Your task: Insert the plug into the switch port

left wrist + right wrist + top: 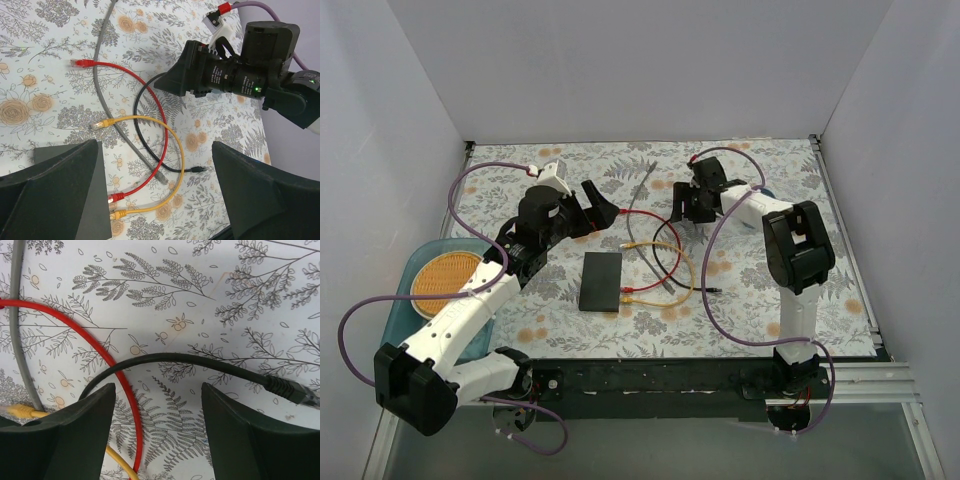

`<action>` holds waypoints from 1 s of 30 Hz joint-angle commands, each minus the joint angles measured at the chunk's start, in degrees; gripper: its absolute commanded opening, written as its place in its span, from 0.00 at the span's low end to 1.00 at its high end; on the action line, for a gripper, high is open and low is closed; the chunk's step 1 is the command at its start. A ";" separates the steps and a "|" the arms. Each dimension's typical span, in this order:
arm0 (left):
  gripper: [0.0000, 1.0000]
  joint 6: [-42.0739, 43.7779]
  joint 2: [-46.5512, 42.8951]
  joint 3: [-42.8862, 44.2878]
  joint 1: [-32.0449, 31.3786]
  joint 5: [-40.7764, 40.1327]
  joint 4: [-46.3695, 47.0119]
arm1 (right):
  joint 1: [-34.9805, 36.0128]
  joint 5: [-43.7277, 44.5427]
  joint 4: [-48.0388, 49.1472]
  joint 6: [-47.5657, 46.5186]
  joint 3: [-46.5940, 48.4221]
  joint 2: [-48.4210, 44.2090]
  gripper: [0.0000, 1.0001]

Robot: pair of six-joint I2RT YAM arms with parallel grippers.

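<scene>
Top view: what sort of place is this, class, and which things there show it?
Probably a robot lab test cell: a left arm and right arm bolted at the table's near edge, plain white walls boxing it in, and network cables laid out beside a black box.

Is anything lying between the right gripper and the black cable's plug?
Nothing visible. The open right gripper hangs over the black cable; its plug lies bare beside it. The red cable crosses farther along.
</scene>
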 commanded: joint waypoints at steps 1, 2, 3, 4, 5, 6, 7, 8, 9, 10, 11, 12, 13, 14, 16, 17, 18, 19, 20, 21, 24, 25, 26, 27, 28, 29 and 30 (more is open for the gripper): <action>0.98 0.78 -0.18 1.07 -0.18 -0.86 0.99 | -0.37 -3.85 3.24 2.01 1.56 2.60 0.75; 0.98 0.69 -0.10 0.89 -0.18 -0.86 1.08 | -0.46 -4.02 3.68 2.10 1.91 3.04 0.75; 0.98 0.69 -0.09 0.89 -0.18 -0.86 0.99 | -0.37 -4.37 3.95 2.27 2.79 3.83 0.75; 0.98 0.78 -0.01 0.98 -0.18 -0.86 1.08 | -0.37 -4.64 3.95 2.45 3.40 4.36 0.74; 0.98 0.69 -0.01 0.89 -0.27 -0.86 1.16 | -0.28 -4.99 3.86 2.45 4.11 5.58 0.74; 0.98 0.78 -0.01 0.98 -0.18 -0.86 1.16 | 0.07 -4.99 2.56 2.36 6.29 6.29 0.74; 0.98 0.78 0.17 1.07 -0.27 -0.86 1.25 | 0.42 -4.04 1.76 1.66 7.53 7.17 0.73; 0.98 0.87 0.26 1.15 -0.18 -0.86 1.25 | 0.86 -3.33 0.71 1.22 8.67 8.74 0.73; 0.98 0.96 0.34 1.15 -0.18 -0.86 1.25 | 1.90 -2.54 -0.96 0.78 11.21 9.54 0.73; 0.98 1.04 0.43 1.15 -0.18 -0.86 1.25 | 2.44 -0.53 -1.93 -0.09 12.19 10.16 0.72; 0.98 1.22 0.52 1.33 -0.18 -0.86 1.08 | 3.05 0.62 -2.46 -0.36 13.24 11.47 0.72; 0.98 1.31 0.61 1.24 -0.18 -0.86 1.08 | 4.36 1.68 -3.08 -0.80 14.12 12.09 0.71; 0.98 1.31 0.61 1.33 -0.18 -0.86 1.08 | 4.90 3.25 -4.74 -1.07 16.22 12.88 0.68; 0.98 1.48 0.78 1.33 -0.18 -0.86 0.99 | 5.51 5.10 -5.36 -1.50 17.11 14.28 0.66; 0.98 1.66 0.87 1.33 -0.18 -1.04 0.90 | 7.01 7.22 -7.29 -2.12 19.56 15.52 0.60; 0.98 1.66 0.96 1.33 -0.18 -1.04 0.90 | 7.36 7.83 -7.91 -2.91 20.28 16.83 0.58; 0.98 1.83 1.13 1.42 -0.18 -1.13 0.81 | 8.23 9.40 -8.79 -3.09 21.33 17.54 0.56; 0.98 1.84 1.05 1.33 -0.18 -1.21 0.73 | 8.50 10.12 -9.75 -3.52 22.30 18.42 0.53; 0.98 1.92 1.13 1.33 -0.27 -1.22 0.73 | 8.68 10.30 -11.42 -3.96 24.22 20.08 0.51; 0.98 1.92 1.31 1.33 -0.18 -1.22 0.73 | 8.94 10.30 -12.22 -4.58 25.11 20.88 0.49; 0.98 1.92 1.49 1.42 -0.18 -1.30 0.81 | 9.04 9.86 -13.45 -4.93 26.79 22.91 0.39; 0.98 1.84 1.75 1.33 -0.18 -1.22 0.81 | 9.03 9.08 -13.19 -4.94 26.96 23.26 0.30; 0.98 1.75 1.84 1.42 -0.18 -1.04 0.81 | 9.03 8.72 -13.02 -5.02 27.05 23.61 0.26; 0.98 1.84 1.75 1.42 -0.18 -1.04 0.90 | 9.12 8.37 -12.84 -5.02 27.49 23.79 0.21; 0.98 1.84 1.84 1.33 -0.18 -1.04 0.81 | 9.12 7.32 -12.66 -5.55 27.58 23.70 0.11; 0.98 1.84 1.84 1.33 -0.18 -1.04 0.90 | 9.12 7.05 -12.49 -5.81 27.84 23.35 0.07; 0.98 1.92 1.93 1.33 -0.18 -1.13 0.81 | 9.12 6.18 -11.97 -6.60 28.10 22.91 0.04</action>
